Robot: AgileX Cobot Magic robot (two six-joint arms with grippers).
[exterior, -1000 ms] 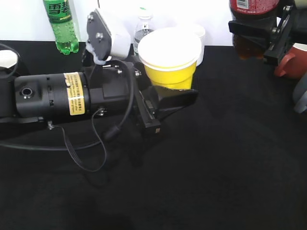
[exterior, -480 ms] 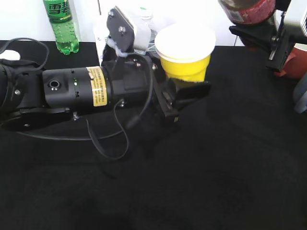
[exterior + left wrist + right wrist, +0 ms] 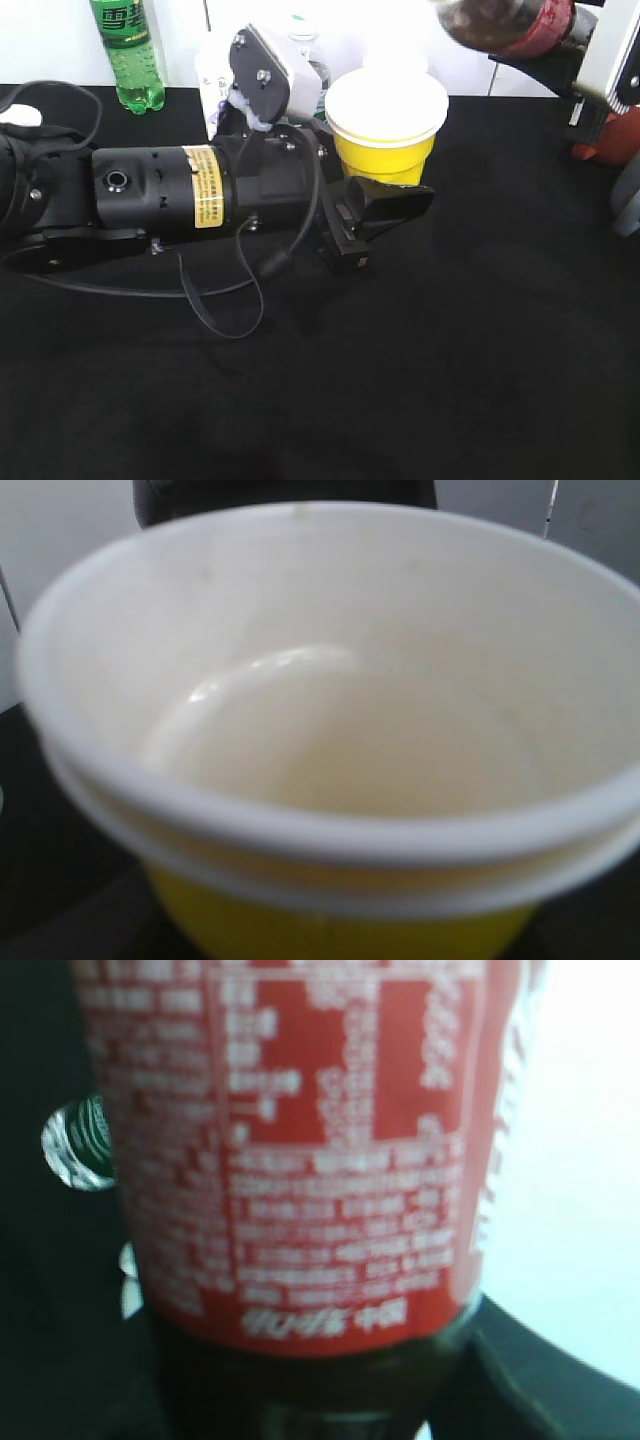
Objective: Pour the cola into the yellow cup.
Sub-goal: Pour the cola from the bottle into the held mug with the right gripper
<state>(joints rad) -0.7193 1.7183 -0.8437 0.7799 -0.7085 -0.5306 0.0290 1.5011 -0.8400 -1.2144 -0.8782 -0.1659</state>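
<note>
the left gripper (image 3: 385, 205) is closed around the lower body of the yellow cup (image 3: 386, 125), just above centre in the exterior view. the cup is held upright with its white rim level, clear of the black table (image 3: 480, 340), which presents an open mouth to the bottle. the left wrist view shows the cup (image 3: 330, 740) interior white and apparently dry; no dark liquid is visible in it.

the cola (image 3: 505, 22) is at the upper right edge of the exterior view, tilted with its dark end toward the cup and above the rim's right side. the neck and mouth lie outside the frame or in glare, so the cap status cannot be determined. the right gripper (image 3: 575, 70) clamps the bottle near its red label (image 3: 320, 1140); the right wrist view shows the label close up with dark liquid below it.

judgement: pouring is about to begin or just starting. the next move requires the bottle mouth aligned over the cup centre before further tilt; misalignment risks spillage onto the left arm.

a green soda bottle (image 3: 128, 50) stands at upper left, uninvolved.
</note>
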